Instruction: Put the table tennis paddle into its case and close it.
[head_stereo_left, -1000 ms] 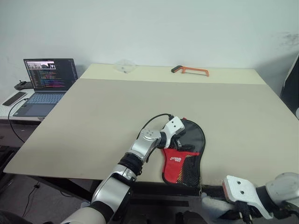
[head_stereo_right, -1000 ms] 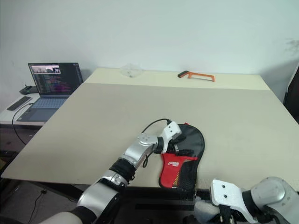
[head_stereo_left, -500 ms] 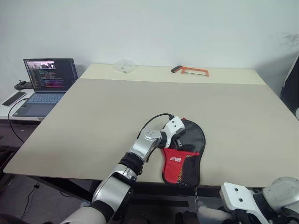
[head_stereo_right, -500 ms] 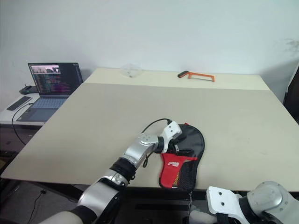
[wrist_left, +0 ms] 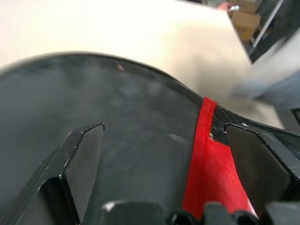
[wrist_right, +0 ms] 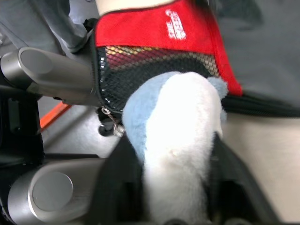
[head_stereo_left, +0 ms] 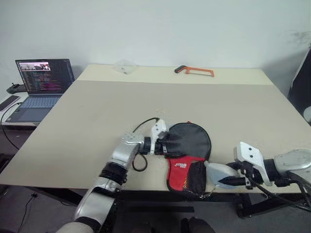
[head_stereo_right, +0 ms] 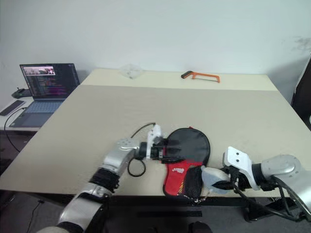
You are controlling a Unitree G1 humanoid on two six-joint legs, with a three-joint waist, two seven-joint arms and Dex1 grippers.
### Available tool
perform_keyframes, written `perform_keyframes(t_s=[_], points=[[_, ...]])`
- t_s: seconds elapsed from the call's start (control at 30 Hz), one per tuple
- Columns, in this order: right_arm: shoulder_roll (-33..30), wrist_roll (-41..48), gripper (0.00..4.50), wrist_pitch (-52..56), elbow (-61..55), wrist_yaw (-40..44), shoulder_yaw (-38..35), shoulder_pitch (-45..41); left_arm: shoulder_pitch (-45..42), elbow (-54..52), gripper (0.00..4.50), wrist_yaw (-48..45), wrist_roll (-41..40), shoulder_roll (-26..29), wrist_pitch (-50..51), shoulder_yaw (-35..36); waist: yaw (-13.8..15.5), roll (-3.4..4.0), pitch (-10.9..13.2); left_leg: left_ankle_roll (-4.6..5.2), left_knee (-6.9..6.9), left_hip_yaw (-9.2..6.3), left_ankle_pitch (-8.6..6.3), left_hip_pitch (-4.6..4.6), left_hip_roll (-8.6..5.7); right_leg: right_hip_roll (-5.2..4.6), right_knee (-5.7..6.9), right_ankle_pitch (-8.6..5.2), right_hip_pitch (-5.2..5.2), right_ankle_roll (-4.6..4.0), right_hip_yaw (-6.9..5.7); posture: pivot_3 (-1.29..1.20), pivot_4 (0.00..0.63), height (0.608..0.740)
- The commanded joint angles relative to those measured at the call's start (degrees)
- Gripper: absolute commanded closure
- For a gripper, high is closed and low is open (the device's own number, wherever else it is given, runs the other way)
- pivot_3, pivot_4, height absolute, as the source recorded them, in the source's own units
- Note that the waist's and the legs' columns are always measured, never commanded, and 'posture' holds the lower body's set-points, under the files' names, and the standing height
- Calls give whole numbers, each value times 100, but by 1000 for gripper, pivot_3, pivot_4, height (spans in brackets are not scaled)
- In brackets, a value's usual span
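Paddle-shaped and soft, the case (head_stereo_left: 189, 155) lies flat at the near edge of the table (head_stereo_left: 97, 116), its round black end toward the table's middle and its red band (head_stereo_left: 183, 165) and mesh pocket toward the edge, with the narrow end reaching the rim. The table tennis paddle cannot be made out apart from it in these frames.

On the case's left side sits the left gripper (head_stereo_left: 170, 145), pointing across toward the right, its two black fingers (wrist_left: 82, 161) spread wide apart over the black fabric. In the left wrist view one finger lies over the black round part and the other over the red band and mesh; nothing is clamped between them, and whether the tips press the fabric cannot be told.

On the case's right, at the narrow end near the table edge, is the right gripper (head_stereo_left: 232, 181). It points left toward the case and carries a soft pale blue-and-white lump (wrist_right: 176, 140) between its fingers; the lump's tip sits just beside the mesh pocket (wrist_right: 154, 65), touching or nearly so. The fingers themselves are mostly hidden by the lump, so how tightly they hold it cannot be told.

Farther off, an orange-framed hacksaw (head_stereo_left: 194, 72) and a clear plastic piece (head_stereo_left: 123, 66) lie at the table's far edge, well apart from the case. An open laptop (head_stereo_left: 36, 85) stands on a lower surface beyond the left side of the table.
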Motion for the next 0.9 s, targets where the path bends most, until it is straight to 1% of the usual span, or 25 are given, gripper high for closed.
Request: perform_keyframes(t_s=[0.03,0.1,0.13,0.17,0.2,0.33,0.4,0.47,0.57,0.63,0.7,0.77,0.9], points=[[-22,84,1553,-163,178,193,-227,-68,-77,-717,0,-501,-475,810,526,492,-15,-11,13,0,0,1,0,0,0,0,-1,0,0,1,0,0,150,740],[-1,363,812,-83,312,311,-529,-128,-48,-968,0,-702,-726,1246,832,667,-36,-10,21,1,0,3,-2,2,3,0,-1,-2,-1,2,2,0,150,740],[-3,515,528,-15,380,350,-748,-145,-30,-1101,0,-771,-873,1448,1018,792,-36,-9,24,1,0,4,-2,4,3,-1,-1,-2,0,2,2,0,150,740],[-33,688,144,78,448,392,-1014,-139,-17,-1228,0,-837,-1041,1659,1254,933,-36,-6,30,2,1,3,-2,5,3,-1,1,-3,1,1,1,0,150,740],[-96,863,62,174,502,469,-1335,-84,2,-1338,0,-920,-1185,1894,1459,1069,-37,-5,34,2,1,3,-2,4,3,0,1,-2,1,2,0,0,150,740],[-378,1528,62,637,753,998,-2810,304,122,-1620,0,-1078,-1723,2752,2109,1681,-17,-7,40,2,0,-2,-2,1,4,3,0,-4,0,0,-6,0,150,740],[-535,1540,62,719,1023,1231,-3373,513,350,-1821,0,-1137,-1887,3177,2410,1888,-22,-7,42,3,-2,-1,-3,1,4,2,0,-5,0,-2,-4,0,150,740],[-691,1388,62,651,1310,1411,-3668,672,729,-1937,0,-1212,-1856,3604,2457,2008,-29,-6,42,2,-3,2,-4,2,4,-1,-1,-5,0,-2,-1,0,150,740],[-892,1252,62,491,1595,1554,-3712,662,1213,-2013,0,-1217,-1855,4085,2486,2221,-40,0,46,3,-3,9,-4,9,7,-10,0,-7,1,-3,4,0,150,740],[-988,1285,62,420,1689,1554,-3558,435,1363,-2022,0,-1149,-1902,4289,2539,2338,-46,3,53,2,-1,8,-4,11,11,-10,3,-10,1,-12,2,0,150,740],[-1009,1388,62,449,1628,1491,-3375,173,1433,-1944,0,-1158,-1880,4413,2457,2373,-49,7,57,2,0,7,-2,12,15,-7,7,-16,1,-28,-1,0,150,740],[-1017,1297,62,349,1492,1471,-3191,73,1530,-1929,0,-1163,-1875,4471,2369,2418,-51,9,58,1,0,8,-2,15,19,-3,11,-18,1,-32,-1,0,150,740],[-1021,1014,62,83,1239,1275,-2900,-23,1718,-2064,0,-1063,-1915,4488,2356,2539,-51,13,61,-1,-6,8,-3,11,19,-2,13,-7,-5,-14,-1,0,150,740]])
